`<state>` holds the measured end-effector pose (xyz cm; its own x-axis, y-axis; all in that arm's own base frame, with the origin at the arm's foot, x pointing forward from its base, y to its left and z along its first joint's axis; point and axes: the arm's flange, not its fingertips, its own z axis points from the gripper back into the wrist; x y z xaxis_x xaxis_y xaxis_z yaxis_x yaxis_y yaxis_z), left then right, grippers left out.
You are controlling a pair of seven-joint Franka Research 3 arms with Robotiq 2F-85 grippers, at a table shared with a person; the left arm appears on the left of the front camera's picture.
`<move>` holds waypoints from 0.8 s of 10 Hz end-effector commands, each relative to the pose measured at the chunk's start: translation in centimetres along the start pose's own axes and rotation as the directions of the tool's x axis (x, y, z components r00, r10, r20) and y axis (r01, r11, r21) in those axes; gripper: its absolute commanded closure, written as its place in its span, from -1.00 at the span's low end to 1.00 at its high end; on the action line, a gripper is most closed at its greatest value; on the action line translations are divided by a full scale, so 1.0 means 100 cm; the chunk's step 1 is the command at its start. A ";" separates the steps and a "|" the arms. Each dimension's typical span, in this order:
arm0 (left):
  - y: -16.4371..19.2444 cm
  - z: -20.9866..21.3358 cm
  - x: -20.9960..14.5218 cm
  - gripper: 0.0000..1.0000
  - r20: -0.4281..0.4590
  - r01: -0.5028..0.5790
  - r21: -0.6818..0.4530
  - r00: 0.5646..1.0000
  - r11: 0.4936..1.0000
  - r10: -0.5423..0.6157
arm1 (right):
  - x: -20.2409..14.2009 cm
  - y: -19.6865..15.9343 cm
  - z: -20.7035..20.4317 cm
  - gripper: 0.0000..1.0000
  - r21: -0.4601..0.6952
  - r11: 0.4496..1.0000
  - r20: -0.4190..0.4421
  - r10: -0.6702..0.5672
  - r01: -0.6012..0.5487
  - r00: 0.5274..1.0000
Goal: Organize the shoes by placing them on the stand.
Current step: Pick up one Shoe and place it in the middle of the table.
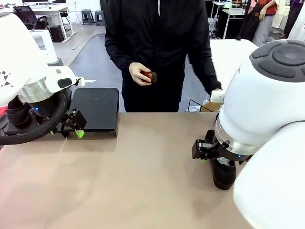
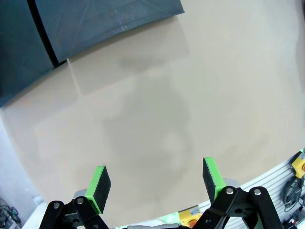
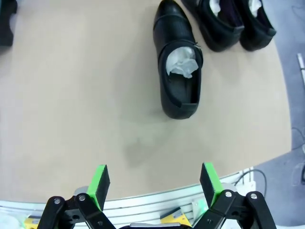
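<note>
- A tan table [image 1: 143, 191] lies between two white robot arms and a person [image 1: 157, 38] in black at the far side.
- The stand [image 1: 94, 109], a low black rack, sits on the table's far left part.
- The left gripper [image 2: 155, 183] hangs just in front of the stand, its green-padded fingers spread wide over bare tabletop.
- The right gripper [image 3: 154, 183] hovers over the table's right side, fingers spread wide, gripping nothing.
- Three glossy black shoes [image 3: 178, 62] rest on the tabletop beyond the right gripper, well apart from the stand.
- One shoe lies alone nearest the gripper; two sit side by side past it.
- White paper shows in their openings.
- The person's hand [image 1: 139, 74] holds a small reddish-brown object [image 1: 150, 76], too small to identify.
</note>
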<state>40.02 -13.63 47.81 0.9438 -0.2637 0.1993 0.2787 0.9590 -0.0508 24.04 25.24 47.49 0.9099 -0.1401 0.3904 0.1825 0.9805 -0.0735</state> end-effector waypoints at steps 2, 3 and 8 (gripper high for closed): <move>0.000 0.000 -0.002 -1.00 0.013 -0.017 -0.014 1.000 1.000 0.017 | 0.012 -0.015 -0.012 -1.00 -0.017 0.998 0.047 -0.062 0.063 0.997; 0.000 0.000 -0.002 -1.00 0.013 -0.017 -0.014 1.000 1.000 0.017 | 0.037 -0.020 -0.027 -1.00 0.013 1.000 0.008 -0.003 0.002 1.000; 0.000 0.000 -0.002 -1.00 0.013 -0.017 -0.014 1.000 1.000 0.017 | 0.115 -0.029 -0.102 -1.00 0.071 0.997 -0.060 0.025 -0.020 0.998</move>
<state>40.02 -13.63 47.83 0.9437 -0.2637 0.1997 0.2788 0.9590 -0.0507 36.84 18.49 42.52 0.9314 -0.1427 0.3348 0.1619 0.9864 -0.0299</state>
